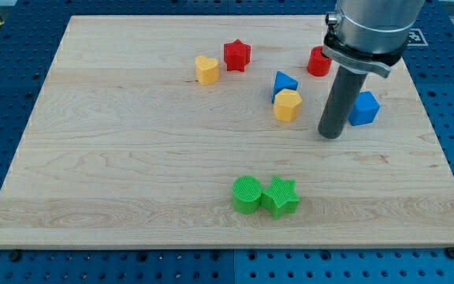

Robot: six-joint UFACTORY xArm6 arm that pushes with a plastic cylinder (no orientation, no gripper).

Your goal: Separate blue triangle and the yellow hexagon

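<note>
The blue triangle sits at the view's upper middle right, touching the yellow hexagon just below it. My tip is on the board to the right of the hexagon, apart from it by a small gap. The rod rises from the tip toward the view's top.
A blue block lies right behind the rod on its right side. A red block is partly hidden by the arm. A red star and a yellow heart lie upper middle. A green cylinder touches a green star at the bottom.
</note>
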